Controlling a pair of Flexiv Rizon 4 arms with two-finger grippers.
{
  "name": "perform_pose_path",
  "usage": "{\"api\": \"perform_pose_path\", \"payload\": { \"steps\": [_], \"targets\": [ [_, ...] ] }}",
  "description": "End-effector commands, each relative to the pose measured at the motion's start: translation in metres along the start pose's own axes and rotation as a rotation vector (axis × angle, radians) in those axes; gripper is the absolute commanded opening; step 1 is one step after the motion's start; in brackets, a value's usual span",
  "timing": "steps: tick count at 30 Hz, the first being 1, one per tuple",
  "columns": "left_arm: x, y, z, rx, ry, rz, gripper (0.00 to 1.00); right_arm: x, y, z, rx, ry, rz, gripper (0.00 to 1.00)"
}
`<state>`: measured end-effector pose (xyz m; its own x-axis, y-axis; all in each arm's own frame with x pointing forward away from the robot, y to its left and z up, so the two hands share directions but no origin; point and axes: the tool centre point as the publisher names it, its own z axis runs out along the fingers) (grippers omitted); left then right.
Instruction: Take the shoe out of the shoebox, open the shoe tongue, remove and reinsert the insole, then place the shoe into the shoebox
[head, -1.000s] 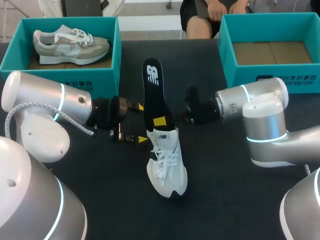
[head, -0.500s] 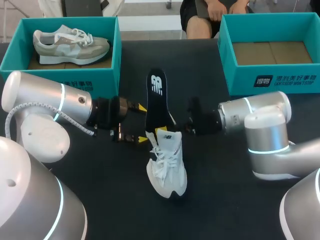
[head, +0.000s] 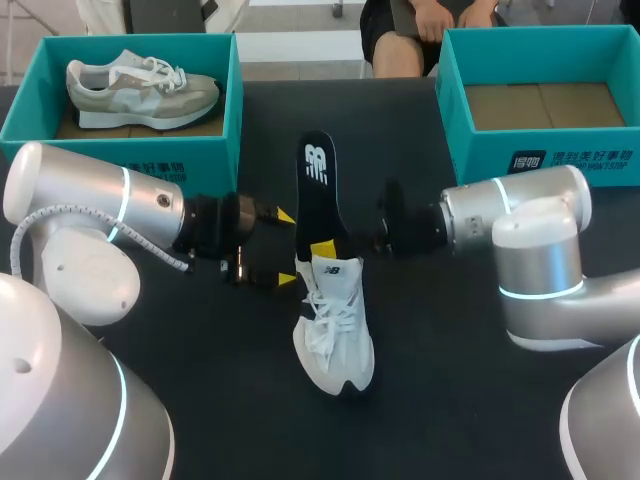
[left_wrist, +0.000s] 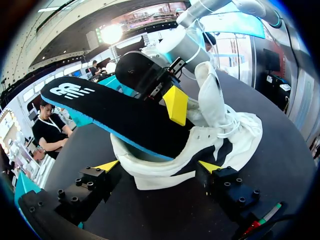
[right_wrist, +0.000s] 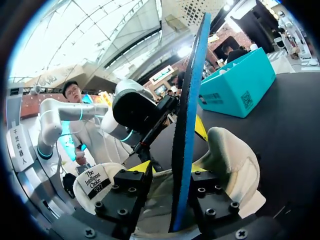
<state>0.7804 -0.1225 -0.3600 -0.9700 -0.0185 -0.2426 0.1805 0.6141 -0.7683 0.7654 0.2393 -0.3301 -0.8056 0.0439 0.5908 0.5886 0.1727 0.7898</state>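
My right gripper (head: 324, 245), clamped on the black, blue-backed foam insole (head: 318, 190), holds it near upright, lower end in the heel mouth of the white lace-up sneaker (head: 335, 330) lying toe-toward-me on the black table (head: 450, 400); whether my left gripper (head: 283, 247) grips the heel, I cannot tell.

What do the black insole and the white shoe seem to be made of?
The black insole: probably foam, matte; thin, with a blue layer underneath showing at its edge. The white shoe: apparently soft textile or synthetic upper, matte; the heel collar looks padded, laces woven. Exact fabric unclear.
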Motion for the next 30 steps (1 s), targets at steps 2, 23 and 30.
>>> {"api": "perform_pose_path", "payload": {
  "steps": [2, 23, 30],
  "targets": [
    [0.001, -0.001, 0.000, -0.005, 0.000, -0.001, 1.00, -0.001, 0.011, -0.002, 0.009, -0.013, -0.025, 0.39],
    [0.001, -0.001, 0.000, -0.005, 0.000, -0.001, 1.00, -0.005, -0.020, -0.004, 0.080, 0.015, 0.103, 0.00],
    [0.001, -0.001, 0.000, -0.005, 0.000, -0.001, 1.00, 0.001, -0.038, -0.001, 0.074, 0.022, 0.157, 0.00]
  ]
}}
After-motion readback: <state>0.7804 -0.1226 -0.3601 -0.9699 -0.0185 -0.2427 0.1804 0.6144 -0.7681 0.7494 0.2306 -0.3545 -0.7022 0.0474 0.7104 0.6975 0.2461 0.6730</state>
